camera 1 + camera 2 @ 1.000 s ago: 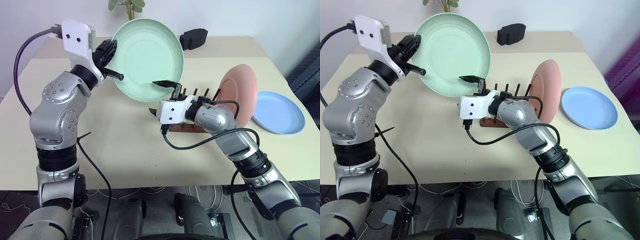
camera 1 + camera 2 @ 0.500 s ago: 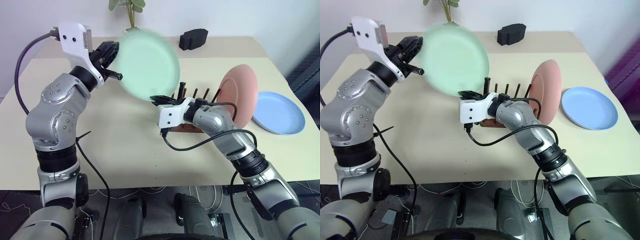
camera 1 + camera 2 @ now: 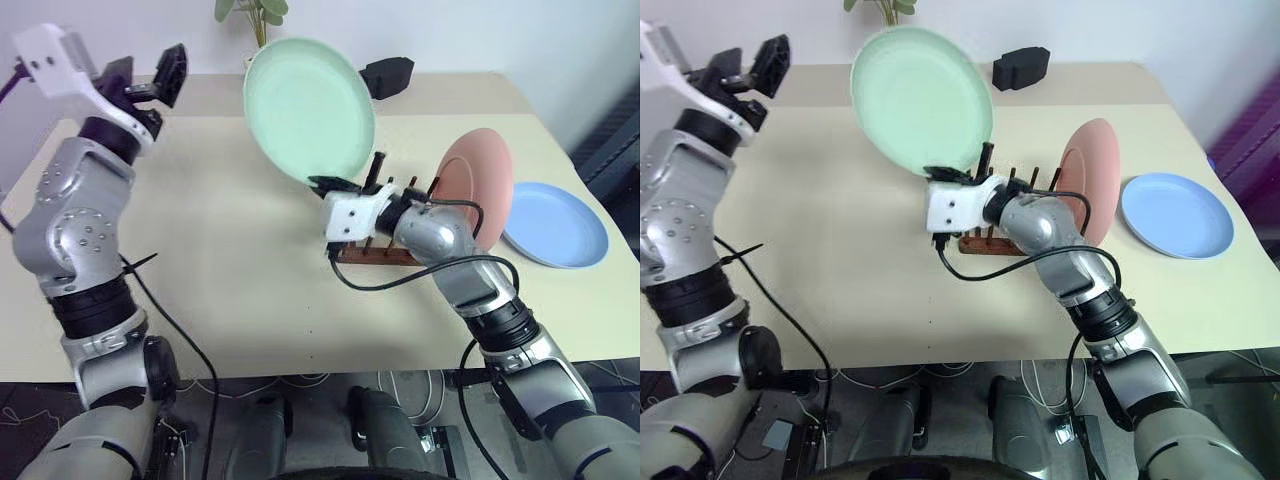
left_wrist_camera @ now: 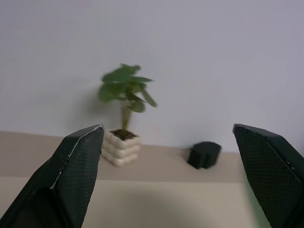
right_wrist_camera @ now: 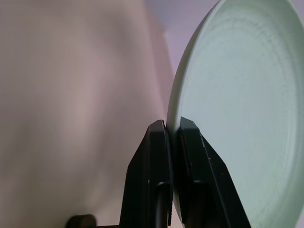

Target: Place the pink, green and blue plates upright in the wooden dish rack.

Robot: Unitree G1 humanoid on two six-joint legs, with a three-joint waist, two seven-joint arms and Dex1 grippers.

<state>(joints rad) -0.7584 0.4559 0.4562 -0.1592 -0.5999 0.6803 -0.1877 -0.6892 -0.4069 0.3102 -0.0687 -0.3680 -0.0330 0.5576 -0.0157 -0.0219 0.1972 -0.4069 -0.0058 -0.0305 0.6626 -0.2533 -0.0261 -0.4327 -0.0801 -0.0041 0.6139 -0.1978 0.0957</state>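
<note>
My left end effector (image 3: 150, 80) stands raised over the worktop's (image 3: 230, 270) far left corner, its two black, cross-hatched fingers (image 4: 78, 166) spread wide with nothing between them; I judge it clear of the transfer, leaving room for the other arm.

The green plate (image 3: 310, 110) is held aloft above the middle of the worktop, near upright and leaning slightly. My right end effector (image 5: 173, 142) is clamped on its lower rim, one finger on each face. An edge grip suits the job: it keeps the disc on end, ready to be lowered between pegs. The plate is round, shallow, matte, with a thin raised lip.

Below and just right of it sits the wooden dish rack (image 3: 375, 250), dark brown, with slim upright pegs. The pink plate (image 3: 480, 195) already stands upright at the rack's right end, so the free slots lie to its left.

The blue plate (image 3: 555, 225) lies flat near the worktop's right edge, not yet racked.

At the far edge are a black block (image 3: 388, 75) and a small potted plant (image 4: 122, 123).
</note>
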